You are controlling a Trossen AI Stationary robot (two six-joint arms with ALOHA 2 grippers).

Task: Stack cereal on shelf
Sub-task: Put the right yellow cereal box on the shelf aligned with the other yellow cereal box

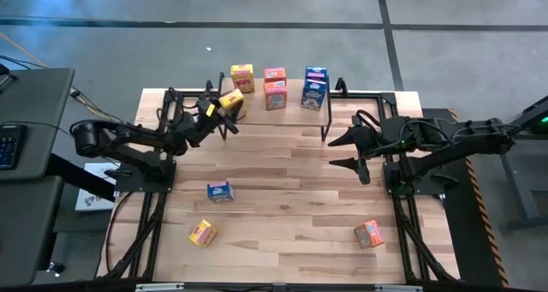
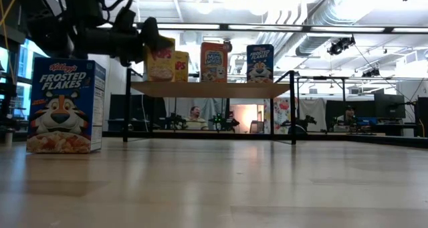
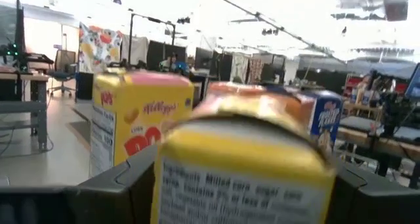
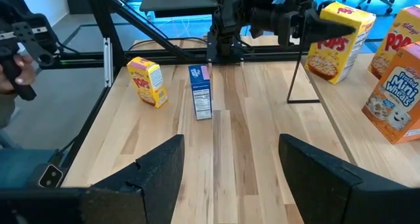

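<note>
I see the left gripper [image 1: 229, 121] in the upper left of the high view, at the left end of the shelf [image 1: 342, 92]. A yellow box [image 1: 231, 99] sits between its fingers; in the left wrist view that box [image 3: 246, 168] fills the middle of the frame with a dark finger [image 3: 121, 181] on each side, and the fingers look slightly spread around it rather than pressed on it. I cannot tell whether they still touch the cardboard. In the low view the box [image 2: 159, 59] stands upright on the shelf top.

Behind it on the shelf I count 5 more boxes in the high view: 1 yellow [image 1: 242, 78], 2 orange [image 1: 275, 91] and 2 blue [image 1: 314, 88], in a row along the upper middle of the frame.

The right gripper [image 1: 344, 151] hovers at the middle right of the high view, fingers spread with nothing between them, just beside the shelf's right front leg.

3 boxes lie on the table [image 1: 291, 232]: a blue one [image 1: 219, 190] left of centre, a yellow one [image 1: 202, 233] at lower left, an orange one [image 1: 370, 233] at lower right.
</note>
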